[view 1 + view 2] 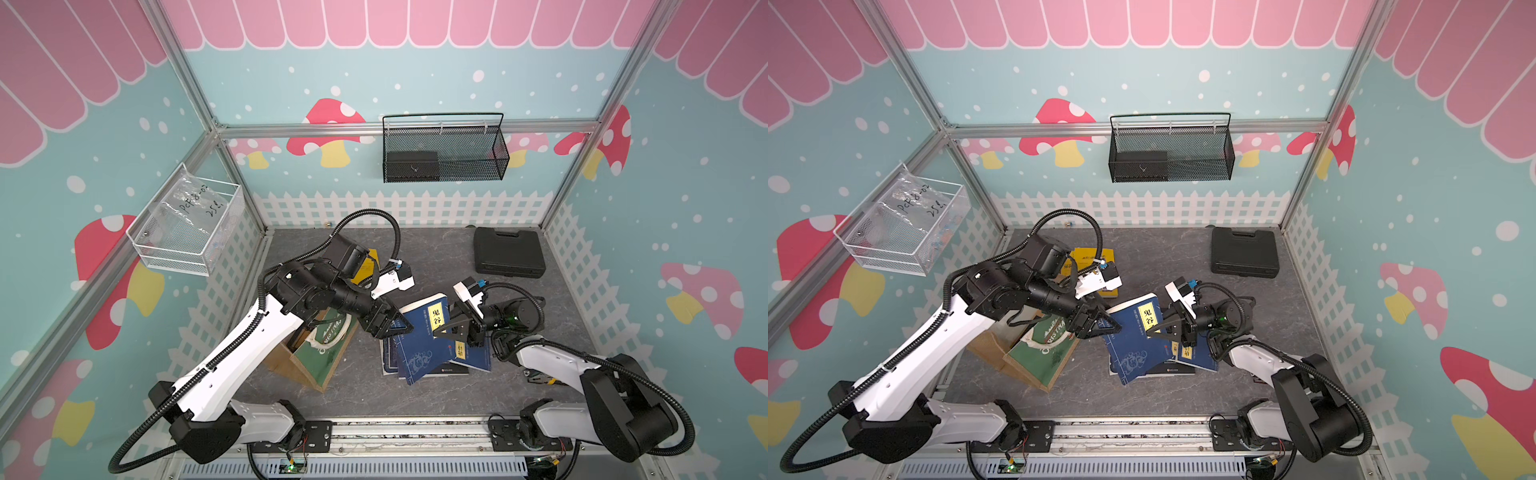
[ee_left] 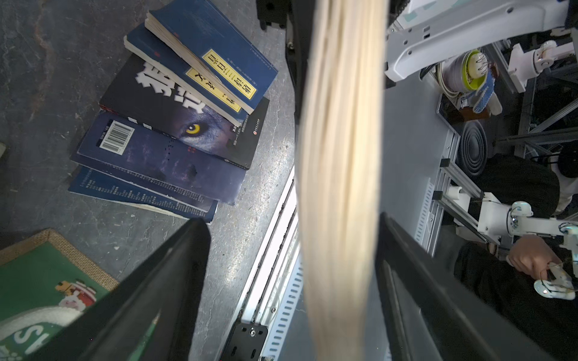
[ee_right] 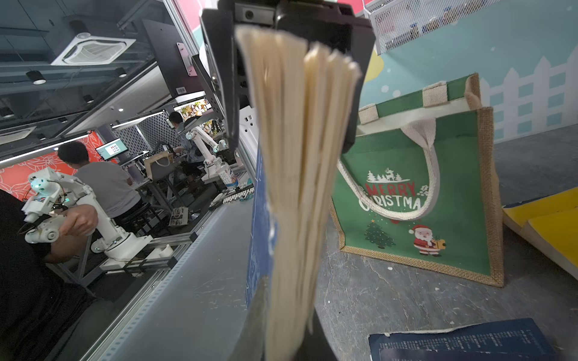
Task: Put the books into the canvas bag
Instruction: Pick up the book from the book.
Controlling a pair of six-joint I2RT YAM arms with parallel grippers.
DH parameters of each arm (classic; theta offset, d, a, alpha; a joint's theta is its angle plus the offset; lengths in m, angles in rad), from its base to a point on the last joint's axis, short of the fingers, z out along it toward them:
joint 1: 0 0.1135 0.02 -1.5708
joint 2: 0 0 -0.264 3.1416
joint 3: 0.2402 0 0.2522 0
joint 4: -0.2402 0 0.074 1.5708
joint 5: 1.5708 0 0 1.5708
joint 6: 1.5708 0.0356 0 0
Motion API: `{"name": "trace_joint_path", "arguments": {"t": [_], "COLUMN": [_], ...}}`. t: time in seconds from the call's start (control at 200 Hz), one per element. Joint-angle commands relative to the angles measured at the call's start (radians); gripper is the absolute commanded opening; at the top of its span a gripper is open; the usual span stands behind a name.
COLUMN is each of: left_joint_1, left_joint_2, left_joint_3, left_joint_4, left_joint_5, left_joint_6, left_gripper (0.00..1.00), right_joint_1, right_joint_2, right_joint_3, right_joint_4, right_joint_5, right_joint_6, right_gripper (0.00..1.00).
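Plainly the right hand (image 1: pixel 446 328) is clenched on a navy book (image 1: pixel 417 332), held above the stack of books (image 1: pixel 428 368) on the counter (image 1: pixel 374 395). The left hand (image 1: pixel 397 328) is released, its jaws standing apart either side of the book's pages. Just beside, the canvas bag (image 1: pixel 316 361) stands tilted, and I cannot see what is in it. On the walls, the black mesh basket (image 1: pixel 469 153) holds a dark box (image 1: pixel 411 164), and the white wire basket (image 1: pixel 178 249) holds a clear plastic bag (image 1: pixel 191 212).

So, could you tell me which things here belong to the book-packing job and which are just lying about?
Job:
- navy blue paperback, held up off the table
- flat pile of navy and black paperbacks
- yellow paperbacks
- tan jute tote with green Christmas panel

Lying about:
- thick black plastic case
- white wire basket
- black mesh basket
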Motion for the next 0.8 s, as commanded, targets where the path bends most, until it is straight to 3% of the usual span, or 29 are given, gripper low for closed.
{"name": "trace_joint_path", "arguments": {"t": [0.0,0.075,0.145,0.2,0.31,0.37,0.41,0.54,0.6,0.71,0.795], "left_joint_1": [0.005,0.004,-0.006,-0.012,-0.021,-0.021,-0.020,0.009,0.065,0.169,0.203], "left_joint_2": [0.047,0.090,0.129,0.155,0.186,0.182,0.174,0.110,0.059,-0.087,-0.207], "left_joint_3": [0.057,0.084,0.103,0.111,0.127,0.128,0.131,0.138,0.135,0.092,0.047], "left_joint_4": [-0.127,-0.142,-0.160,-0.163,-0.176,-0.176,-0.175,-0.135,-0.104,-0.013,0.061], "left_joint_5": [0.017,0.032,0.019,0.013,-0.017,-0.046,-0.075,-0.271,-0.312,-0.372,-0.474], "left_joint_6": [0.081,0.080,0.082,0.085,0.085,0.085,0.081,0.011,-0.045,-0.166,-0.252], "left_gripper": [0.78,0.73,0.62,0.47,0.00,0.00,0.00,0.00,0.00,0.00,0.00], "right_joint_1": [0.038,0.063,0.085,0.098,0.101,0.101,0.101,0.099,0.098,0.085,0.071], "right_joint_2": [0.002,-0.011,-0.024,-0.027,-0.015,-0.005,0.000,-0.005,-0.013,-0.021,-0.017], "right_joint_3": [0.061,0.111,0.183,0.228,0.250,0.261,0.267,0.280,0.284,0.288,0.285], "right_joint_4": [-0.212,-0.478,-0.800,-0.966,-1.036,-1.077,-1.101,-1.137,-1.144,-1.152,-1.158], "right_joint_5": [-0.005,0.024,0.073,0.118,0.170,0.211,0.232,0.322,0.380,0.423,0.434], "right_joint_6": [-0.180,-0.375,-0.599,-0.711,-0.743,-0.760,-0.772,-0.783,-0.785,-0.784,-0.787], "right_gripper": [0.00,0.00,0.00,0.00,0.00,0.00,0.06,0.58,0.74,0.91,0.95]}}
